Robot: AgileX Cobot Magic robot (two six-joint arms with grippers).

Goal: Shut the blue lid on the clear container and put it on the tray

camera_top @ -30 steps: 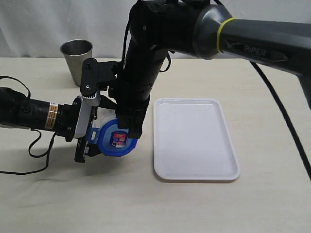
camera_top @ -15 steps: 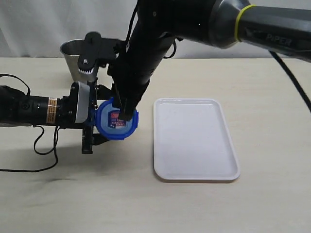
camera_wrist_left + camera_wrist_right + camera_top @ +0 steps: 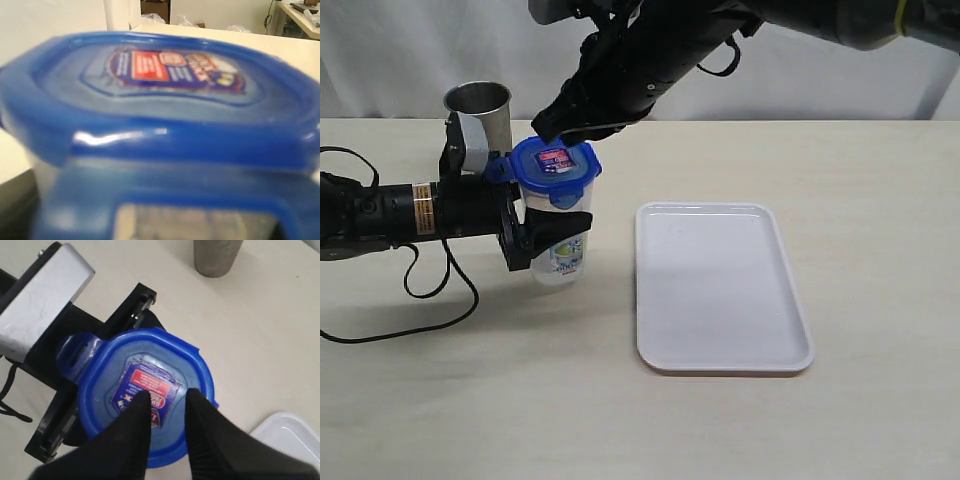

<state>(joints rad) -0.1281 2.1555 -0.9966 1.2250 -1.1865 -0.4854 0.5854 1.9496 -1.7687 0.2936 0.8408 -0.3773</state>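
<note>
Clear container (image 3: 560,255): in the exterior view it's upright, left of centre, with the blue lid (image 3: 555,168) on its mouth, sticker up, one flap sticking out toward the left arm. Left gripper (image 3: 550,228) is clamped round its body. The tray (image 3: 720,300) lies at its 3 o'clock, near edge just apart. Steel cup (image 3: 478,105) at 11. You've got bare table (image 3: 570,400) at 6. Right gripper (image 3: 575,128) hangs just over the lid.

Left wrist view: lid fills it, blurred, one flap sticking out toward the camera.

Right wrist view: fingers (image 3: 137,425) slightly apart, nothing between them, tips over the sticker. Can't tell if they touch.
</note>
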